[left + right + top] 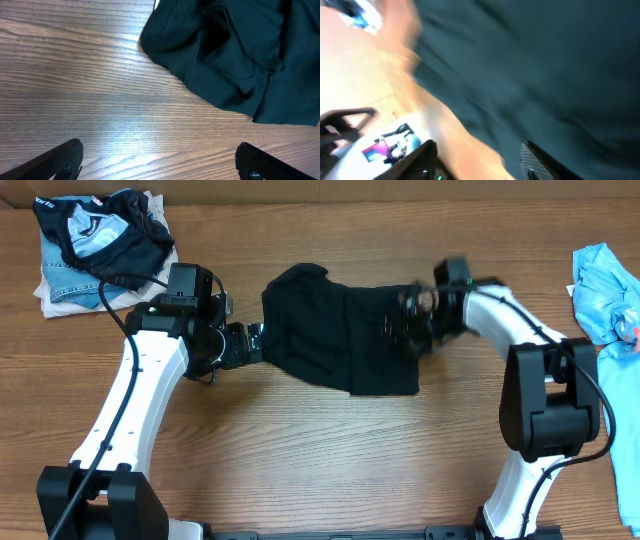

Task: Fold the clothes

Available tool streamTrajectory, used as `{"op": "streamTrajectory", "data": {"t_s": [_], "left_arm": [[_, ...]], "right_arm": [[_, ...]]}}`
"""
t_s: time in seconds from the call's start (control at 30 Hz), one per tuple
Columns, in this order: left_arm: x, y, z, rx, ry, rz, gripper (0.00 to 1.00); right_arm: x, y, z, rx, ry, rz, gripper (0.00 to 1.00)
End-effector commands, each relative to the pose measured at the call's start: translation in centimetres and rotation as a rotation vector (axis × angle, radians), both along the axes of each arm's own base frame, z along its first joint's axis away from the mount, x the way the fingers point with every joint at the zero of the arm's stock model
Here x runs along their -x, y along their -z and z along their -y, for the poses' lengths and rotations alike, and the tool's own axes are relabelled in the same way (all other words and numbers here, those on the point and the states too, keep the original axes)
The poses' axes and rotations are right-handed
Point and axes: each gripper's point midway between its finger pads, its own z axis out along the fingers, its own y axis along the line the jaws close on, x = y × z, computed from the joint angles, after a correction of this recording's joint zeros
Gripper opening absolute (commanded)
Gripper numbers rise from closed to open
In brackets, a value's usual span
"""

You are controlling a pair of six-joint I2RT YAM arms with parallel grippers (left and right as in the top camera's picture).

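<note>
Overhead, left claw (255, 341) wide beside black T-shirt (335, 340), right claw (407, 330) atop

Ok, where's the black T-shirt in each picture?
Overhead: the black T-shirt lies in the middle of the wooden table.
Left wrist: black T-shirt at upper right, crumpled.
Right wrist: black T-shirt fills the top and right, blurred.
Shared landmark: the wooden table beside it.

My left arm (150, 380) reaches in from the left side, elbow bent. My left gripper (160, 161) sits raised and points right, jaws spread wide, nothing between them. My right arm (520, 330) bends in from the right side. My right gripper (477, 160) points left; its outline is blurred, jaws parted.
</note>
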Motion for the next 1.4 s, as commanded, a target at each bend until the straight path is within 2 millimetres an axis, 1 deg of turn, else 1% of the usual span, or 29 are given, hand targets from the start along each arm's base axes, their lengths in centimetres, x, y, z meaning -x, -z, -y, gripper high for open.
{"op": "streamTrajectory", "data": {"t_s": [0.0, 0.07, 0.13, 0.2, 0.27, 0.37, 0.47, 0.5, 0.53, 0.6, 0.7, 0.77, 0.83, 0.93, 1.0, 1.1, 1.17, 1.27, 1.3, 1.33, 1.37], "left_arm": [[0.0, 0.2, 0.2, 0.003, 0.024, 0.003, 1.0], [0.0, 0.2, 0.2, 0.004, 0.024, 0.005, 1.0], [0.0, 0.2, 0.2, 0.004, 0.024, 0.005, 1.0], [0.0, 0.2, 0.2, 0.004, 0.024, 0.005, 1.0], [-0.1, 0.2, 0.2, 0.004, 0.024, 0.007, 1.0], [-0.3, 0.1, 0.3, 0.004, 0.024, 0.014, 1.0], [-0.3, 0.1, 0.3, 0.004, 0.024, 0.015, 1.0], [-0.2, 0.1, 0.3, 0.004, 0.024, 0.014, 1.0], [-0.2, 0.1, 0.3, 0.004, 0.024, 0.014, 1.0], [-0.2, 0.1, 0.3, 0.004, 0.024, 0.011, 1.0], [0.0, 0.2, 0.2, 0.003, 0.024, 0.003, 1.0], [0.1, 0.2, 0.2, 0.003, 0.024, -0.001, 1.0], [0.2, 0.2, 0.2, 0.0, 0.038, 0.001, 1.0], [0.2, 0.2, 0.2, -0.003, 0.048, 0.004, 1.0], [0.2, 0.2, 0.2, -0.002, 0.048, 0.004, 1.0], [0.2, 0.2, 0.2, -0.002, 0.048, 0.003, 1.0], [0.1, 0.4, 0.3, -0.003, 0.069, 0.012, 1.0], [0.0, 1.1, 0.7, 0.008, 0.121, 0.039, 1.0], [-0.1, 1.4, 1.0, 0.021, 0.145, 0.05, 1.0], [-0.2, 1.7, 1.4, 0.039, 0.179, 0.064, 1.0], [-0.3, 1.9, 1.7, 0.05, 0.199, 0.073, 1.0]], "right_arm": [[-4.1, -4.2, 0.0, -0.011, 0.044, 0.152, 0.66], [-5.3, -4.4, 0.2, 0.006, 0.077, 0.183, 0.69], [-5.8, -3.7, 0.5, 0.03, 0.088, 0.191, 0.7], [-6.1, -2.7, 0.5, 0.03, 0.088, 0.183, 0.7], [-6.3, -1.3, 0.4, 0.031, 0.086, 0.17, 0.7], [-6.6, 0.8, -0.4, -0.018, 0.067, 0.146, 0.66], [-7.2, 2.4, -1.3, -0.087, 0.046, 0.156, 0.62], [-7.6, 3.3, -1.5, -0.105, 0.053, 0.152, 0.61], [-7.9, 3.7, -1.5, -0.106, 0.061, 0.148, 0.61], [-8.6, 4.7, -1.4, -0.109, 0.083, 0.151, 0.54], [-10.3, 5.4, -0.6, -0.057, 0.133, 0.201, 0.53], [-11.3, 4.6, -0.4, -0.062, 0.14, 0.241, 0.55], [-12.3, 3.4, -0.2, -0.071, 0.143, 0.27, 0.56], [-13.7, 0.9, 0.0, -0.09, 0.143, 0.309, 0.57], [-14.6, -1.0, 0.1, -0.097, 0.143, 0.332, 0.61], [-15.8, -4.0, 0.2, -0.099, 0.144, 0.362, 0.62], [-16.3, -6.5, 0.5, -0.098, 0.145, 0.371, 0.67], [-16.2, -10.0, 1.1, -0.074, 0.122, 0.398, 0.76], [-16.0, -11.2, 1.5, -0.061, 0.116, 0.402, 0.83], [-15.7, -12.3, 1.8, -0.038, 0.111, 0.405, 0.93], [-15.3, -13.3, 2.4, -0.004, 0.109, 0.406, 1.0]]}}
